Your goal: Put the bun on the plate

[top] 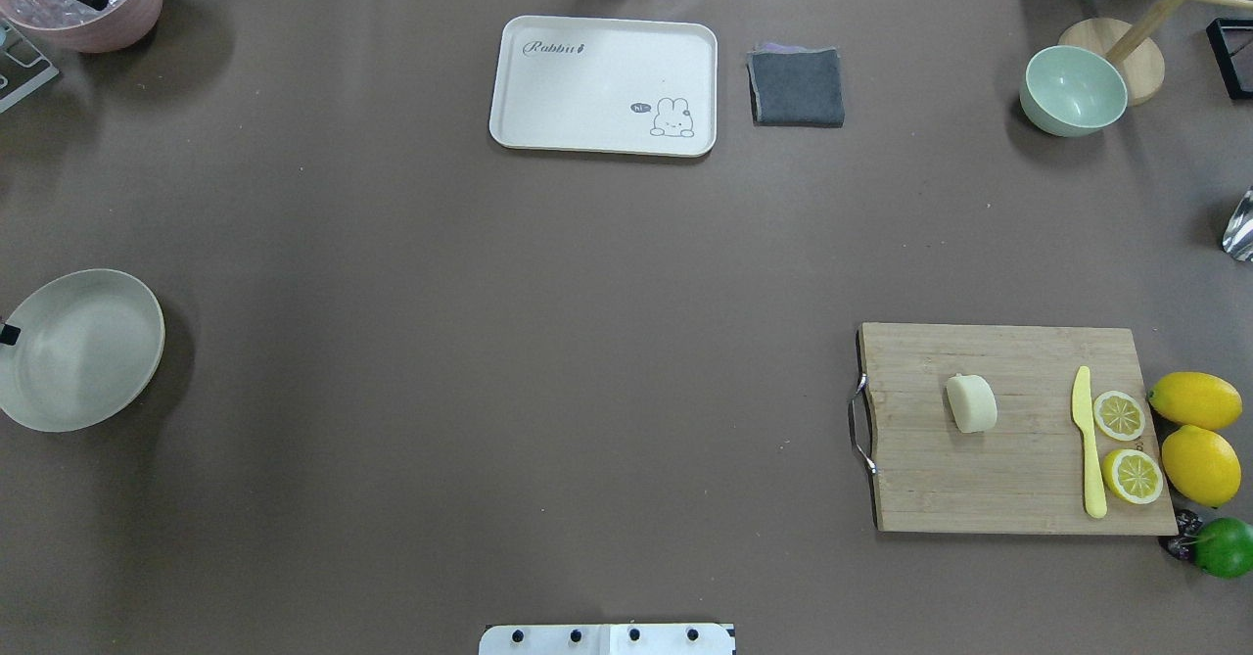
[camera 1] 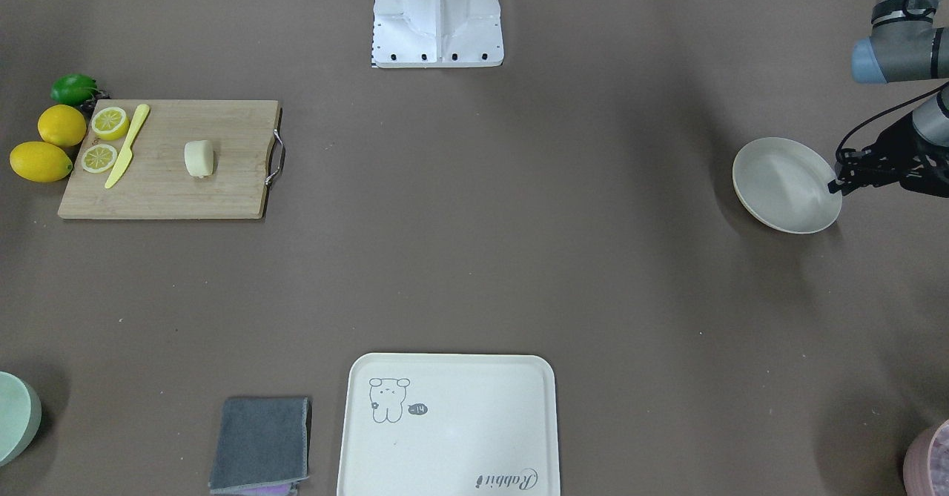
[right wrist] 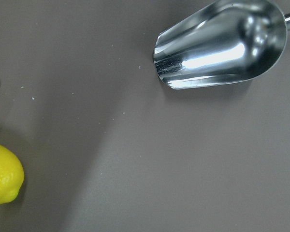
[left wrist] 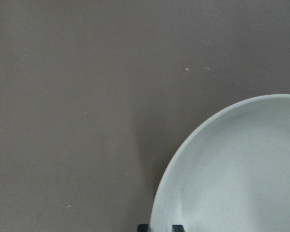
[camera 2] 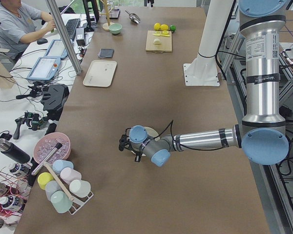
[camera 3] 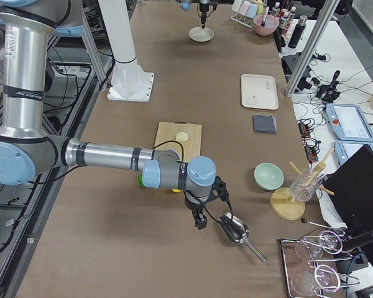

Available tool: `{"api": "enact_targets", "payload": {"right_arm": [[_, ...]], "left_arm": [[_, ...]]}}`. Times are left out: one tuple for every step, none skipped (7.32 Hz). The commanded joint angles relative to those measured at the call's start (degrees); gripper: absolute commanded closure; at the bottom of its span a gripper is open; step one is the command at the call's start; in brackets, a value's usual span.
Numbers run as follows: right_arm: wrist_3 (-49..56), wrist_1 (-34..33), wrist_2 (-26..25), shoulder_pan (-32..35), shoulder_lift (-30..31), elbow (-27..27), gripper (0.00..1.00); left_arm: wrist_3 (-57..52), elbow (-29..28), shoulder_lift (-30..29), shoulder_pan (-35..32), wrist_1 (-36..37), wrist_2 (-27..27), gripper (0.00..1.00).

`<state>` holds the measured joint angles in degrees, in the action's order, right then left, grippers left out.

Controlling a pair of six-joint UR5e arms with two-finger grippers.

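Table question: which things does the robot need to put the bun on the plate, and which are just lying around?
Needed: bun, plate.

Just lying about: cutting board under the bun, lemons, lemon slices, yellow knife, green fruit, tray, grey cloth, green bowl, metal scoop.

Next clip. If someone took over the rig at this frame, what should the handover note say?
Left end effector: fingers straddle the plate's rim; clamped or not, cannot tell.
Right end effector: hovers near a metal scoop, off beyond the lemons; wide open.
Bun: on the cutting board, untouched, far from the plate.
Done: nothing yet. Left: pick up the bun, set it on the plate.
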<state>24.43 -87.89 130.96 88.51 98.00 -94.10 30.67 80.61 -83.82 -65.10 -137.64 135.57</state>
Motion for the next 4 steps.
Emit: {"api": "enact_targets", "payload": {"right_arm": [[-0.09,0.0,0.09,-0.01,0.0,-0.03,0.0],[-0.09,0.0,0.09,-0.01,0.0,-0.12,0.0],[-0.09,0.0,0.09,-0.01,0.0,-0.03,0.0],[-0.09,0.0,0.09,-0.01,0.0,-0.12,0.0]], "left_arm": [[-0.17,-0.1,0.32,0.06,0.0,-0.22,0.77],[-0.17,-0.71,0.32,0.06,-0.17,-0.31,0.85],[-0.08,-0.72,0.32,0.06,-0.18,-0.4,1.0],[0.26,-0.11,0.32,0.06,-0.18,-0.14,1.0]]}}
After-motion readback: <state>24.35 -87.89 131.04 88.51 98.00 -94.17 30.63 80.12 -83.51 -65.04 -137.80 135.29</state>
